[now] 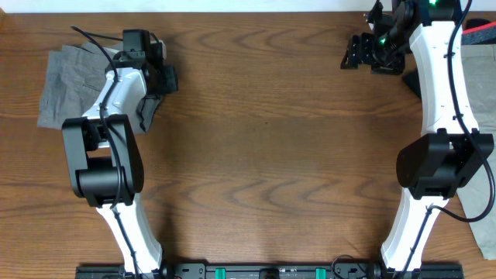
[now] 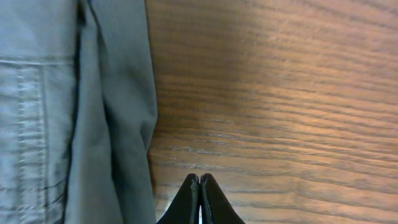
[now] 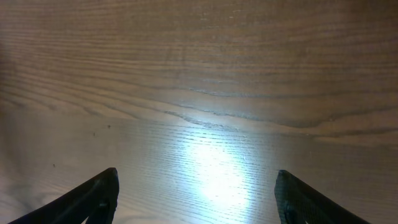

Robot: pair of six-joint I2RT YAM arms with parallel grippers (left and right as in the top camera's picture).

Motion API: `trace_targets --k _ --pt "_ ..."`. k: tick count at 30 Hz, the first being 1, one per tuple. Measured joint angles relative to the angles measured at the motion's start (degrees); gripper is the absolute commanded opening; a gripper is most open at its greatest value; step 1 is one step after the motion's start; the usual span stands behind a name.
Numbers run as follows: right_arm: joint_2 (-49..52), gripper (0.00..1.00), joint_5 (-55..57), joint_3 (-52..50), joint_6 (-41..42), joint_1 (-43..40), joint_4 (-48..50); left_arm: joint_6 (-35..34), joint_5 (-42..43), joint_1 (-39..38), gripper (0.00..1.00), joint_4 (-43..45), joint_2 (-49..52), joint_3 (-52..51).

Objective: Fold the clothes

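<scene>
So the grey shorts (image 1: 68, 85) are in a flattish, rumpled heap at the far left of the wood-grain table (image 1: 263, 155). They're soft woven cotton, and up close you can see a stitched pocket seam. The left gripper (image 2: 199, 198) sits just right of the fabric's edge, fingers pressed together on nothing. The right gripper (image 3: 196, 199) is far right over bare glossy wood, fingers spread wide, empty. A paler tan garment (image 1: 484, 101) lies at the right edge, partly under that arm.
</scene>
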Motion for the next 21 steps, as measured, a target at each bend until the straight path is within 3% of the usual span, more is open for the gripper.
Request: trace_targets --k 21 --pt "0.0 0.79 0.0 0.0 0.0 0.3 -0.4 1.8 0.0 5.1 0.06 0.4 2.0 0.0"
